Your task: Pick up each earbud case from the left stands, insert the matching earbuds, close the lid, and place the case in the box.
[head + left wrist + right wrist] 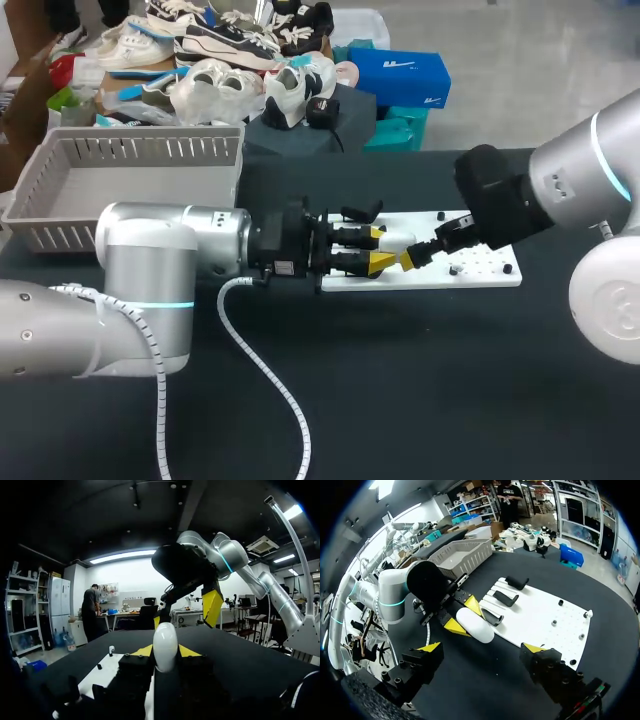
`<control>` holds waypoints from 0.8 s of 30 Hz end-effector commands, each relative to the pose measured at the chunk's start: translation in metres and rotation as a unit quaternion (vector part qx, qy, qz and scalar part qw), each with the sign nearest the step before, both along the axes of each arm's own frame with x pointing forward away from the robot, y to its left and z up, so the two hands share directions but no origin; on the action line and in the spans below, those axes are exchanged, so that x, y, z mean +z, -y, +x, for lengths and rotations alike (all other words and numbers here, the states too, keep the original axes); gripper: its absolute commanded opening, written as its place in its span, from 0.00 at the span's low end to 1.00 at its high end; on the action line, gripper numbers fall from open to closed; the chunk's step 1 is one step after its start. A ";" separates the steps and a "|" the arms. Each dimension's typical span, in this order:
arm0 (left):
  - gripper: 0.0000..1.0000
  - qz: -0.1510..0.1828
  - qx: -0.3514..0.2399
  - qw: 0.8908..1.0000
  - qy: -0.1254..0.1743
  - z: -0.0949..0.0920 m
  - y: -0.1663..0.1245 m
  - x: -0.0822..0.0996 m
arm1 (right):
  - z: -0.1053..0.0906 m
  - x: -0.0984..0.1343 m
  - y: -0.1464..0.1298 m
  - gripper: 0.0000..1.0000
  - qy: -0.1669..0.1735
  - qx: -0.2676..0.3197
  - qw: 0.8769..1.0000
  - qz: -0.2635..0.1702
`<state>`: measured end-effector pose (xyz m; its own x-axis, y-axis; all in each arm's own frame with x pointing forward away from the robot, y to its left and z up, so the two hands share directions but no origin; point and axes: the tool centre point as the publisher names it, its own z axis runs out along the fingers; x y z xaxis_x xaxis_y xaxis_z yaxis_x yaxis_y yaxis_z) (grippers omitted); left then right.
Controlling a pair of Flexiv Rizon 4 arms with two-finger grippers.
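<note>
One case (pixel 475 625) (white) in left gripper (pixel 381 250)

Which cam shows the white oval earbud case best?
Right wrist view: the whole white oval earbud case shows, held in the left gripper. Left wrist view gives it end-on; in the head view it blends into the white board.

I see the white oval earbud case (pixel 475 625), lid closed, gripped between the yellow tips of my left end effector (pixel 464 616), just beside the black stands (pixel 505 598) on the white board (pixel 545 615). The grey slatted box (pixel 130 175) sits well apart.
</note>
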<state>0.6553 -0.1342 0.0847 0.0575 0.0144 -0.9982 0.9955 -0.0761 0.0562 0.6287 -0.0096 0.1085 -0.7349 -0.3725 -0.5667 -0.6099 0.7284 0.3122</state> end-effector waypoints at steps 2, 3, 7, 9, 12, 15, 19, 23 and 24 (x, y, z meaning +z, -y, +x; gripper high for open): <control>0.00 -0.001 0.002 1.000 0.001 0.000 0.001 -0.001 | 0.004 -0.003 0.000 1.00 -0.004 0.000 1.000 -0.001; 0.00 -0.001 0.002 1.000 0.001 0.000 0.001 -0.001 | 0.005 -0.003 0.000 1.00 -0.004 -0.001 1.000 -0.001; 0.00 -0.001 0.002 1.000 0.001 0.000 0.001 -0.001 | 0.007 -0.003 0.000 1.00 -0.005 -0.003 1.000 -0.002; 0.00 -0.001 0.002 1.000 0.001 0.000 0.001 -0.001 | 0.008 -0.003 0.000 1.00 -0.005 -0.004 1.000 -0.003; 0.00 -0.001 0.002 1.000 0.001 0.000 0.001 -0.001 | 0.010 -0.004 -0.001 1.00 -0.005 -0.006 1.000 -0.003; 0.00 -0.001 0.002 1.000 0.001 0.000 0.001 -0.001 | 0.012 -0.005 -0.002 1.00 -0.006 -0.005 1.000 -0.004; 0.00 -0.001 0.002 1.000 0.001 0.000 0.001 -0.001 | 0.015 -0.007 -0.002 1.00 -0.009 -0.005 1.000 -0.005; 0.00 -0.001 0.002 1.000 0.001 0.000 0.001 -0.001 | 0.016 -0.008 -0.002 1.00 -0.011 -0.007 1.000 -0.006; 0.00 -0.001 0.002 1.000 0.001 0.000 0.001 -0.001 | 0.016 -0.008 -0.002 1.00 -0.011 -0.007 1.000 -0.006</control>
<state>0.6553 -0.1343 0.0847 0.0575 0.0144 -0.9982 0.9955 -0.0760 0.0563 0.6421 -0.0090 0.1009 -0.7509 -0.3667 -0.5492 -0.5922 0.7419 0.3143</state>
